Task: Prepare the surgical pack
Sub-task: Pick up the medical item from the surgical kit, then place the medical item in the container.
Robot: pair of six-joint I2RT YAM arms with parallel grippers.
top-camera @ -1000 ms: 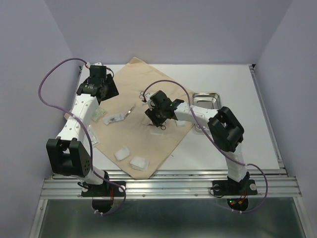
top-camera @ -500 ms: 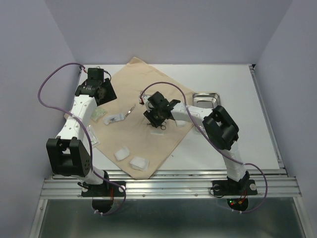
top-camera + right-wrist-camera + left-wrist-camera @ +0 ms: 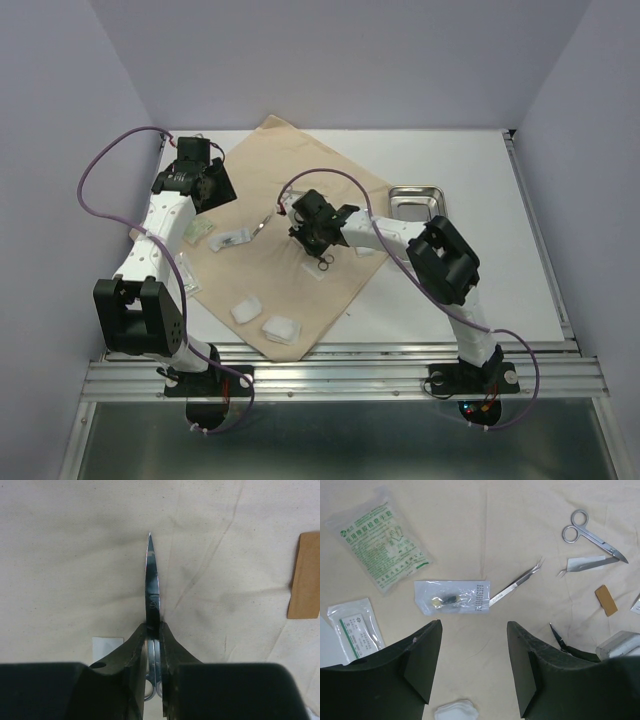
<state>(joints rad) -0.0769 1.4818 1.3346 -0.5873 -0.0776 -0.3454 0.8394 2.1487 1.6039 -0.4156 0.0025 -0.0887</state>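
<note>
Your right tool (image 3: 152, 630) is clenched on the silver scissors (image 3: 151, 587). Its jaws pinch them just past the pivot, and the closed blades point straight out ahead over the large beige woven cloth sheet (image 3: 285, 160). I can't tell whether the blades touch the cloth. A small brown strip (image 3: 305, 575) lies flat on the cloth to the right of the blades.

Your left tool (image 3: 475, 627) hangs released above the cloth's left part, jaws wide apart and grasping nothing. Below it lie thin silver forceps (image 3: 515, 582), touching a clear plastic packet (image 3: 452, 596), with a green-printed packet (image 3: 382, 545) to the upper left. A second pair of silver scissors (image 3: 592, 540) rests on the cloth at the upper right of that view.

The small rectangular steel tray (image 3: 417, 200) sits on the white counter (image 3: 470, 290), off the cloth's right corner. Two white gauze pads (image 3: 247, 310) lie near the cloth's near edge.
</note>
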